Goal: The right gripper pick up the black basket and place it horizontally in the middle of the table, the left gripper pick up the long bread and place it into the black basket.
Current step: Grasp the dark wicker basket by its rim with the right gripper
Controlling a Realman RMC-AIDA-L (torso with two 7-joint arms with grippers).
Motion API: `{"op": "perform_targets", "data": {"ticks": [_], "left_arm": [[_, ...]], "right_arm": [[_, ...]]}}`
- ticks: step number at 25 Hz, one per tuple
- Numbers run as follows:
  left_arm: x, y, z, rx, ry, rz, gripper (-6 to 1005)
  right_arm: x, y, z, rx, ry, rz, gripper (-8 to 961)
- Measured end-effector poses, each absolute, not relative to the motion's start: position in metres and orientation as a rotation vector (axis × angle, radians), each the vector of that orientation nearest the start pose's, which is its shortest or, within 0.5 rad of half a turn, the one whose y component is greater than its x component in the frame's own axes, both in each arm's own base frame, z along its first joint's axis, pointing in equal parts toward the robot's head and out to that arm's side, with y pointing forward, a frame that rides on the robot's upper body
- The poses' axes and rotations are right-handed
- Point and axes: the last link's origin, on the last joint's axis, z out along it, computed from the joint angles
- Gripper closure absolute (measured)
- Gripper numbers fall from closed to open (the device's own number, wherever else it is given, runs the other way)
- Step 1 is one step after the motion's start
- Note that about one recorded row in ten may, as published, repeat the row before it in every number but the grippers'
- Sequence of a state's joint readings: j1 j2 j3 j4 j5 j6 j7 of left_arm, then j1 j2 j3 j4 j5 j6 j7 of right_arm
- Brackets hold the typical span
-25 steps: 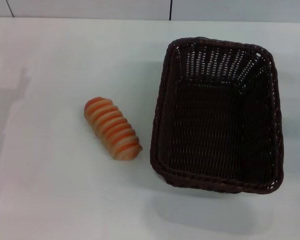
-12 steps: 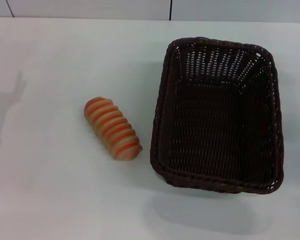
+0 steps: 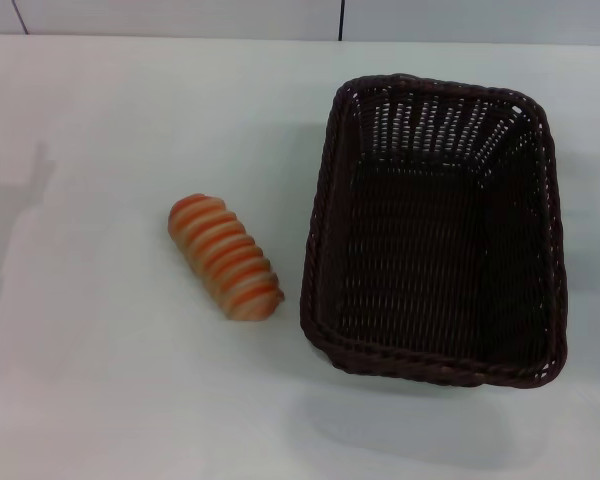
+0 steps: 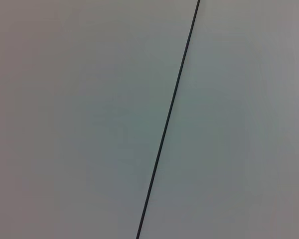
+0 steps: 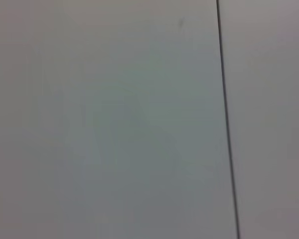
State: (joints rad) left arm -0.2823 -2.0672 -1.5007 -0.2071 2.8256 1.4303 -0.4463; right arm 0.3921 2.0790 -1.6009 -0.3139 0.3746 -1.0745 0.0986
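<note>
Waiting at the first step: neither the right claw nor the left claw shows in any view, so their state cannot be told. Nearest on the white desk (image 3: 100,400) lies the long bread (image 3: 226,257), diagonal, just left of the black basket (image 3: 435,230), which stands lengthwise, empty, untouched. Next move calls for the right claw to reach the basket rim and turn it crosswise.

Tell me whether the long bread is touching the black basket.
Apart. The head view shows a strip of bare white table between the long bread and the black basket.
</note>
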Motion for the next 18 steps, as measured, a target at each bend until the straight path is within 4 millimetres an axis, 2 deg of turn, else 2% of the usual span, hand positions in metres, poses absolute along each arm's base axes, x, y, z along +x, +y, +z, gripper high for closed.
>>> {"op": "perform_targets", "data": {"ticks": [5, 7, 13, 17, 18], "left_arm": [[-0.346, 0.291, 0.052, -1.298, -0.54, -1.031, 148], [-0.345, 0.293, 0.051, -1.301, -0.544, -1.03, 148], [-0.345, 0.293, 0.049, -1.306, -0.552, -1.028, 149], [-0.346, 0.29, 0.047, -1.314, -0.557, -1.024, 149], [-0.346, 0.29, 0.047, -1.314, -0.557, -1.024, 149]], "right_arm": [[0.329, 0.364, 0.035, -1.421, 0.604, 0.628, 333], [0.325, 0.372, 0.045, -1.432, 0.648, 0.561, 254], [0.311, 0.383, 0.059, -1.477, 0.662, 0.444, 228], [0.285, 0.39, 0.068, -1.562, 0.735, 0.37, 228], [0.285, 0.39, 0.068, -1.562, 0.735, 0.37, 228]]}}
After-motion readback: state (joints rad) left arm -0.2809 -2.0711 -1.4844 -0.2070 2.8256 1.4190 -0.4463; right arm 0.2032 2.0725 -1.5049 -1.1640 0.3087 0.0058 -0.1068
